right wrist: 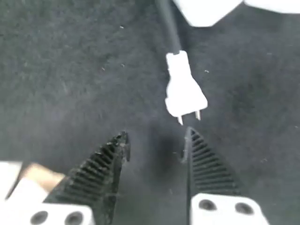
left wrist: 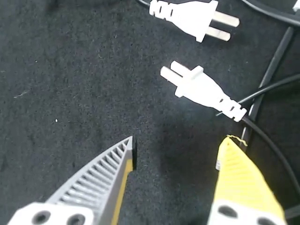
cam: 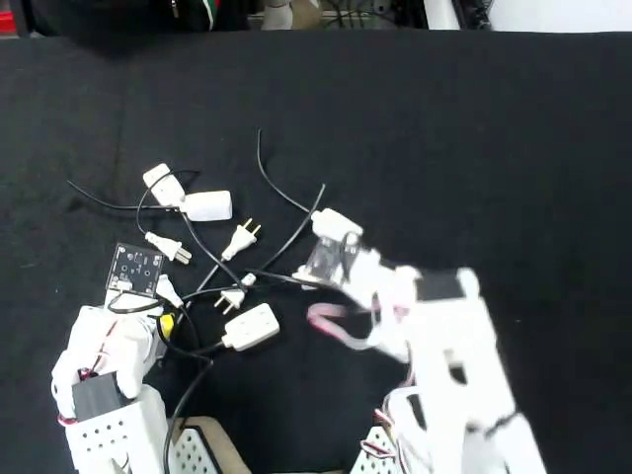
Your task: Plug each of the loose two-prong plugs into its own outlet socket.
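The plugs are seen lying loose on the black tabletop, none seated in a socket, so both hands are judged to be posed low over them for picking up. The left hand is spread wide and empty; a white plug is found just beyond its fingertips, a second plug farther off. The right hand is opened more narrowly, with nothing held. A third plug is pointed prongs-first at its gap, just short of one fingertip. A socket block is placed between the arms.
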Controlling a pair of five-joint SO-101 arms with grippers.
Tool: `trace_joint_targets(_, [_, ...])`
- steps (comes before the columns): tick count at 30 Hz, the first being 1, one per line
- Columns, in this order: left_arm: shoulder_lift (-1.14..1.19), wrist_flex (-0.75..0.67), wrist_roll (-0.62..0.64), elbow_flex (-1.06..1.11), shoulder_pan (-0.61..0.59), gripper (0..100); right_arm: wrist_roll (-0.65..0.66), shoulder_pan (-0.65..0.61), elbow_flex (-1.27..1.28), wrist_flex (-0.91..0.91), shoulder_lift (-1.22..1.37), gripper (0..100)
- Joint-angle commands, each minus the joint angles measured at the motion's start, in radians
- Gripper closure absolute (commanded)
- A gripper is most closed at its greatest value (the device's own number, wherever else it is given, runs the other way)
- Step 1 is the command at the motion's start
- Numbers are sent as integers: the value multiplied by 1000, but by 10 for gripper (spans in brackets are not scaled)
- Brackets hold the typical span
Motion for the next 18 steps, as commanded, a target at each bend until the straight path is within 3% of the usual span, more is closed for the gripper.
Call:
trace_joint_targets(1, [-3, 5, -11, 7, 15, 714, -37, -64, 171, -77, -203, 803])
trace_joint_targets(8, [-3, 5, -11, 7, 15, 714, -52, -23, 200, -222, -150, 768])
trace_joint_targets(18, [-3, 17, -11, 4, 15, 714, -51, 32, 102, -517, 219, 769])
